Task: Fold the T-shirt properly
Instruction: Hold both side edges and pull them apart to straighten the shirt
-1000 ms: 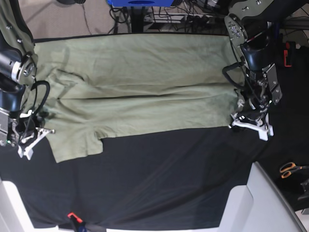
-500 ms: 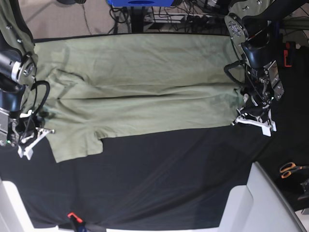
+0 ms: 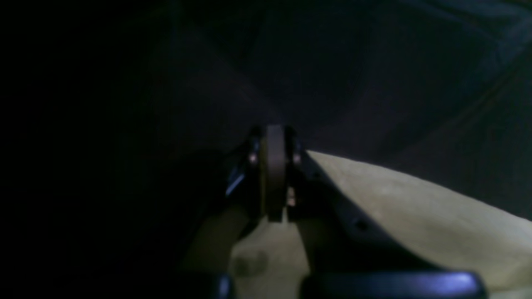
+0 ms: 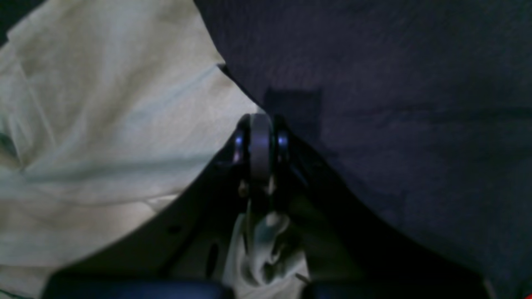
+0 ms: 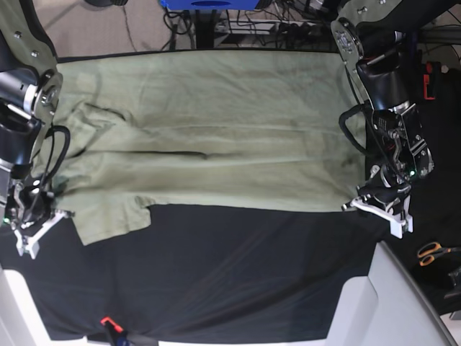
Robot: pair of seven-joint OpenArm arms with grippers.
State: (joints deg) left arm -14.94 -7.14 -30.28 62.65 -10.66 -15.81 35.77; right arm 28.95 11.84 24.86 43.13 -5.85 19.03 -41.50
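Note:
The pale green T-shirt lies spread across the black cloth, with a sleeve sticking out toward the near side at the left. My left gripper is at the shirt's right near corner, shut on the fabric. In the left wrist view its tips are pressed together, with T-shirt cloth beside and under them. My right gripper is at the left near edge, shut on the shirt. In the right wrist view a bunch of fabric sits behind the closed tips.
Orange-handled scissors lie at the right edge. White panels rise at the near right and near left corners. A red-tipped clip sits on the cloth's near edge. Cables and a blue object lie behind the table.
The left gripper has shut on the shirt's right corner. Both grippers have moved toward the near edge, drawing the shirt's near border with them.

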